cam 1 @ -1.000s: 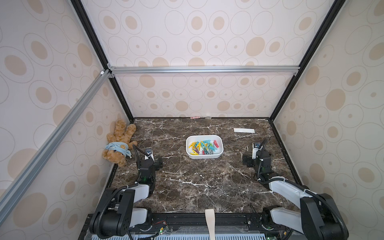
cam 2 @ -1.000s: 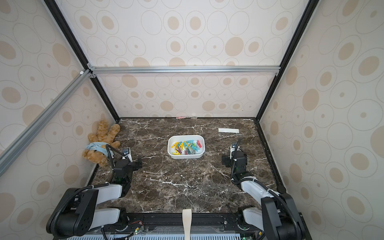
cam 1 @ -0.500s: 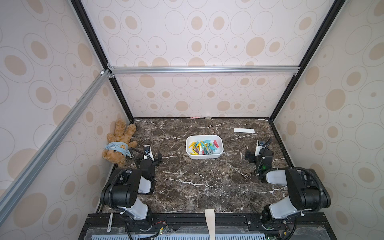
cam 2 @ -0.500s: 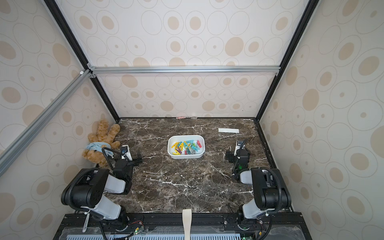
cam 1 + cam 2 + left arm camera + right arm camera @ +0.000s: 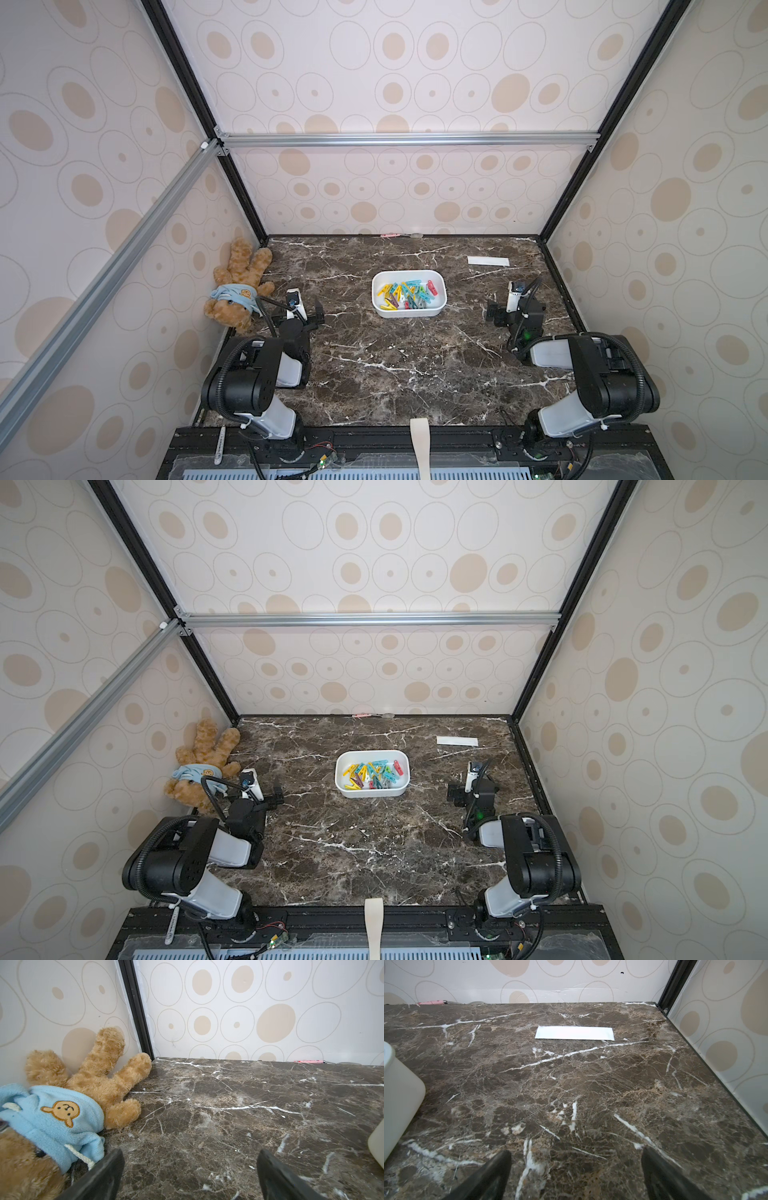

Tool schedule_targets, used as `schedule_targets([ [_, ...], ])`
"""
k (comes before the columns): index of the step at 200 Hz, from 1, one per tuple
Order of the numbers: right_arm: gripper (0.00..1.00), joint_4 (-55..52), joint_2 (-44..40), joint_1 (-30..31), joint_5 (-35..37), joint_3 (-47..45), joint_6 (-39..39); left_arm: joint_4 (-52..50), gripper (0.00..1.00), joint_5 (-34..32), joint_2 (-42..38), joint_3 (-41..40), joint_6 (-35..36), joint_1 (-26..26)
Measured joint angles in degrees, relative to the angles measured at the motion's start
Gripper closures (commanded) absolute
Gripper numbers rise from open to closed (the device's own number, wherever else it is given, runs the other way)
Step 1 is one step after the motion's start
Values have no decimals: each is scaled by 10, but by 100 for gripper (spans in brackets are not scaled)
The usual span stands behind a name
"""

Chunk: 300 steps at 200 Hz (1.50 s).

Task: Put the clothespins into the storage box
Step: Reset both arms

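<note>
Clothespins (image 5: pixel 407 295), small plastic pegs in yellow, teal, red, green and grey, are being contained as a heap inside the white rounded-rectangular plastic storage box (image 5: pixel 409 312), which is being seen mid-table on the dark brown marble tabletop (image 5: pixel 395 365) in both top views. Left gripper (image 5: pixel 190 1159) is being shown with jaws spread wide and empty, near the tan plush teddy bear in a blue hoodie (image 5: pixel 62 1109). Right gripper (image 5: pixel 576 1157) is likewise being shown released, grasping nothing, facing the flat white paper strip (image 5: pixel 574 1033).

Plastic storage box (image 5: pixel 409 312), glossy marble table (image 5: pixel 374 374)
</note>
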Motion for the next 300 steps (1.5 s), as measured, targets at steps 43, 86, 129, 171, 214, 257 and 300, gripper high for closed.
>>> schedule_targets([
  [43, 1, -7, 0, 0, 0, 2, 0, 0, 0, 0, 0, 0, 0, 0],
  [86, 0, -7, 0, 0, 0, 3, 0, 0, 1, 0, 0, 0, 0, 0],
  [129, 1, -7, 0, 0, 0, 3, 0, 0, 0, 0, 0, 0, 0, 0],
  [171, 0, 63, -8, 0, 4, -39, 1, 1, 1, 0, 0, 0, 0, 0],
  [214, 0, 181, 20, 0, 22, -126, 2, 4, 1, 0, 0, 0, 0, 0],
  [257, 0, 70, -2, 3, 13, 6, 0, 8, 1, 0, 0, 0, 0, 0],
  [300, 0, 13, -3, 3, -18, 13, -10, 8, 0, 0, 0, 0, 0, 0],
])
